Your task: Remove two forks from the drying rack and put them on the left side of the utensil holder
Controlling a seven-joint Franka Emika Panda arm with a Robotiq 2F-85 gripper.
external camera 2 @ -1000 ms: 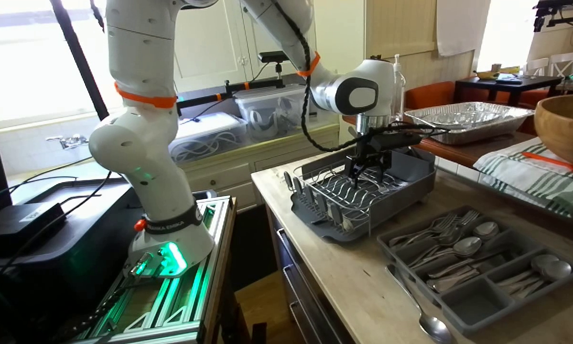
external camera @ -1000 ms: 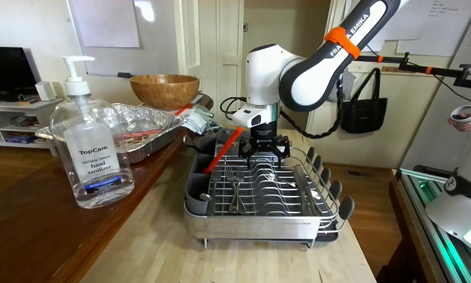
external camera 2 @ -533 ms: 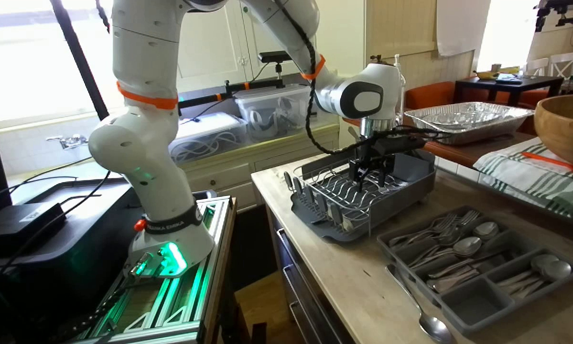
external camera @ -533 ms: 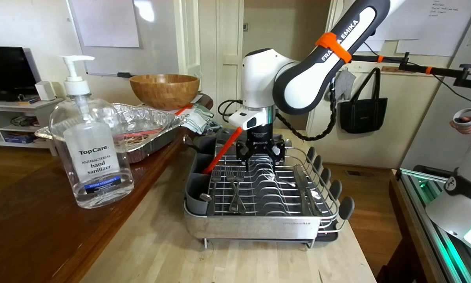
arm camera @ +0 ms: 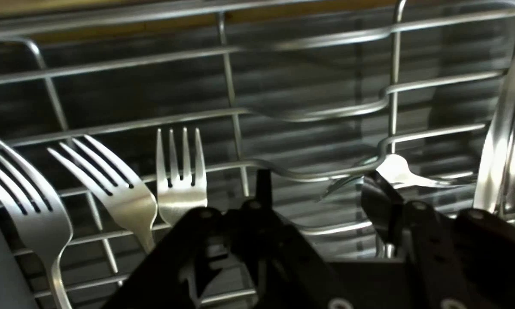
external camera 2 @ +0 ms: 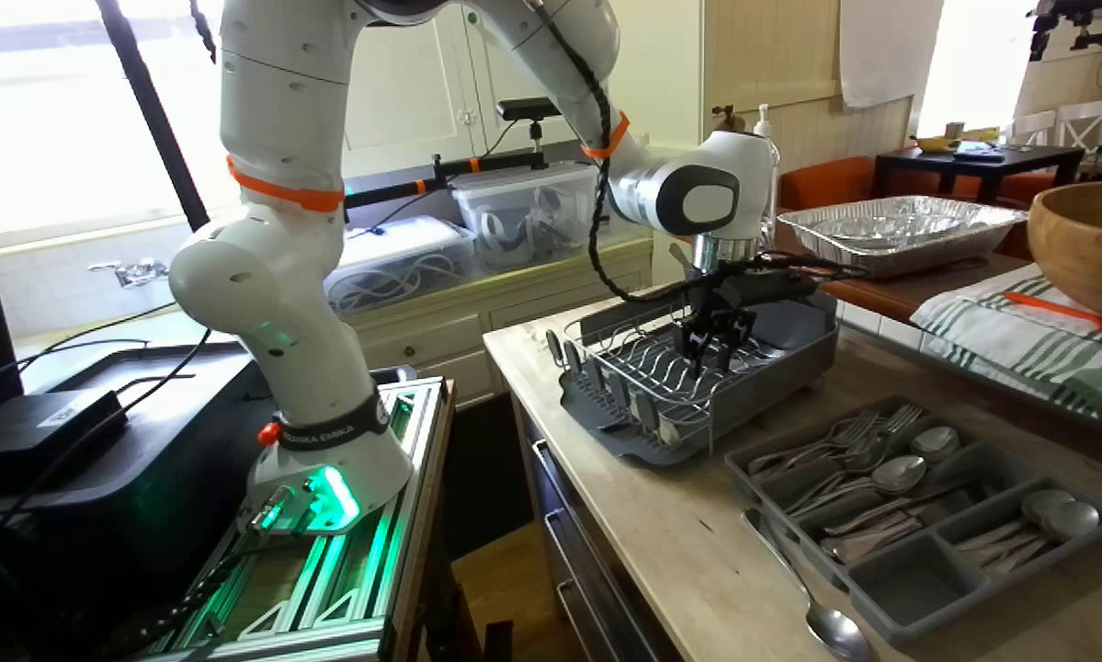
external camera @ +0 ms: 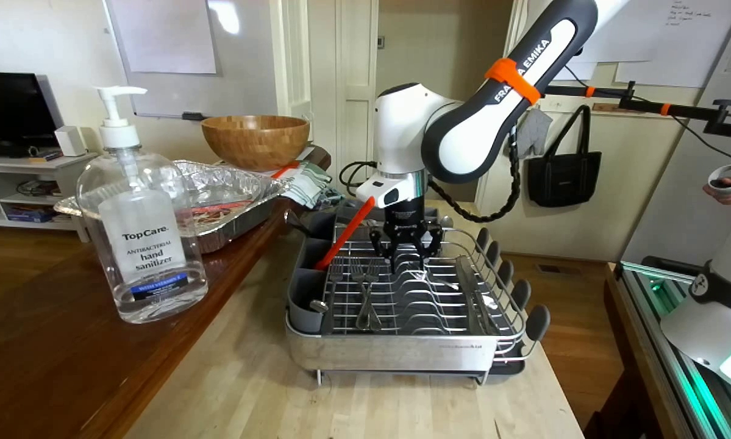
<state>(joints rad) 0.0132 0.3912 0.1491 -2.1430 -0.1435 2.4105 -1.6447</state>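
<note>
While the pincer [external camera: 407,267] hangs low over the drying rack [external camera: 395,352], near the centre of the frame in an exterior view, its fingers [arm camera: 379,204] stand well apart with nothing in their hold. Contact with the wires cannot be determined. In the wrist view, the finger at right partly covers a bright metal utensil [arm camera: 397,169], type not verified. Within the same view, a fork [arm camera: 182,195] lies just left of the pincer, tines toward the top of the frame; a second fork [arm camera: 132,206] lies beside it, tilted toward the upper left; a third fork [arm camera: 44,227], likewise tilted, lies at the left edge. All three rest on the rack's wires. In an exterior view, the grey utensil holder [external camera: 304,314] occupies the left end of the rack; an orange-red handle [external camera: 344,235] rises from it at a tilt. The rack stands on a wooden surface [external camera: 365,408]. A grey cutlery tray [external camera 2: 918,579] sits at lower right in an exterior view, a spoon [external camera 2: 835,630] alongside it.
</note>
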